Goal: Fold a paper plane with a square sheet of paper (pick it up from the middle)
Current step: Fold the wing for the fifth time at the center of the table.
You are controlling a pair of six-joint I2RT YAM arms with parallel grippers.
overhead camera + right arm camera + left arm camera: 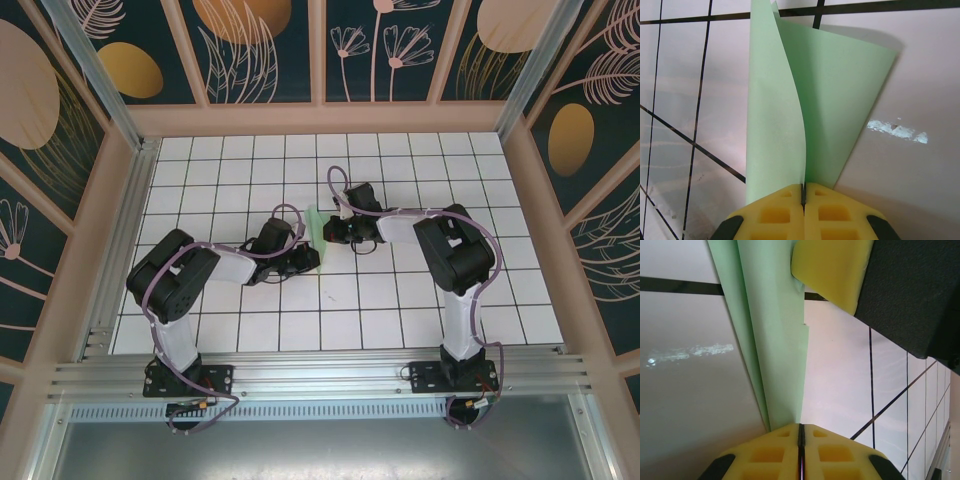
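1. Nearest me, the aluminium rail carries both bases. The left arm and right arm bend inward over the white gridded table
2. At mid-table the left gripper and right gripper meet almost nose to nose. The pale green sheet of paper shows from above as a narrow strip between them
3. From my left wrist camera, the left gripper's yellow fingers are slightly parted with the folded sheet's near end at their tips. The paper runs away from the lens to the right gripper's yellow pad, which touches its far end
4. From my right wrist camera, the yellow fingers are clamped tight on the sheet. Two leaves rise from the seam: the left one curves upright and the right one fans out toward the tiles
5. Farthest off, dark floral wall panels close the back of the enclosure
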